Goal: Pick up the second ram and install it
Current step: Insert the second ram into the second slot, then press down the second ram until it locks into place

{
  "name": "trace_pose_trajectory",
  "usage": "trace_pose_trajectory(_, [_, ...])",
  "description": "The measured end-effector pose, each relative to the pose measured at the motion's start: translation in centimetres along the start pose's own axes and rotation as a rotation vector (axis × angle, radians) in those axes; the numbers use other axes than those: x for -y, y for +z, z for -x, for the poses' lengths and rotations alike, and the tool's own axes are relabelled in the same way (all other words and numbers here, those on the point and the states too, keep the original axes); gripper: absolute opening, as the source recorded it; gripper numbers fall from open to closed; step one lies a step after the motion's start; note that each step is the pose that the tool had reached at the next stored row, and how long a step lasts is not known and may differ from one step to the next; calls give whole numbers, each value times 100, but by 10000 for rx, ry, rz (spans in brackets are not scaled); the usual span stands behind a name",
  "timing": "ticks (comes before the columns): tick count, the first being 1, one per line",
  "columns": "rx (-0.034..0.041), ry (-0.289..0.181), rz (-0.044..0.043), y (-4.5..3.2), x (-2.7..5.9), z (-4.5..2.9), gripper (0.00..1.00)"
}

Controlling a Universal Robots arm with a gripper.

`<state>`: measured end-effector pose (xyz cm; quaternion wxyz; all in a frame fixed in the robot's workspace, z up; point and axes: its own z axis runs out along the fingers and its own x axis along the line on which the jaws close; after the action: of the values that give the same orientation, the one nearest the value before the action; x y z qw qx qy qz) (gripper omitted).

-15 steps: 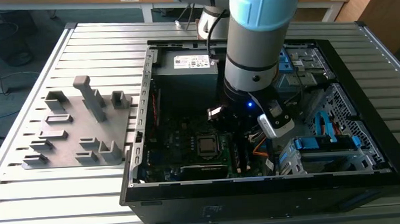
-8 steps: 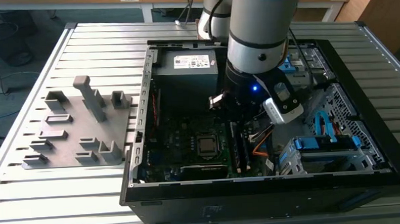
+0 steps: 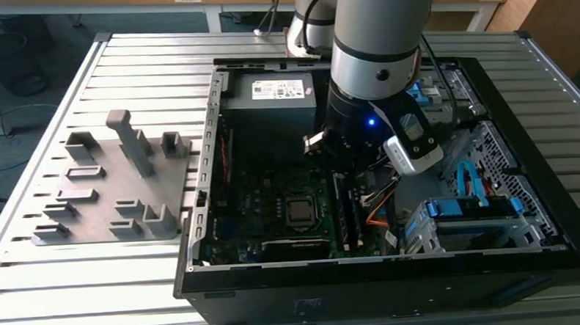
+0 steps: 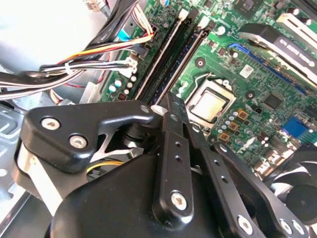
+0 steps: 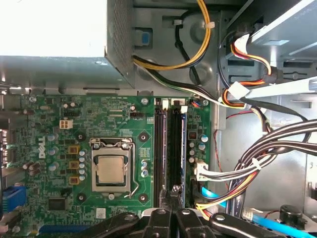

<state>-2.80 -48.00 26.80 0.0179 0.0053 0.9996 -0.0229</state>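
Two memory sticks (image 5: pixel 168 148) are seen seated in the motherboard (image 5: pixel 59 148) slots. The gripper (image 5: pixel 176 196), nearly closed and apparently empty, is pressed over the second ram (image 5: pixel 177 148); uneven pressure risks incomplete latching.

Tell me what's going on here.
A robot arm has reached into an open computer case and is working over the motherboard. Its hand is shut, with the tips down at one end of the two memory slots beside the processor. Whether the ram is seated in the slot under the tips can't be made out. The grey holder block sits outside the case on the table.
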Motion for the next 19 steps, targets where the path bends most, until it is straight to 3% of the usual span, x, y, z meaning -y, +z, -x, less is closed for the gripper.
trace_pose_trajectory(11, [-1, 0, -1, 28, -13, -2, 10])
trace_pose_trajectory(19, [-1, -1, -1, 163, -232, 1, 10])
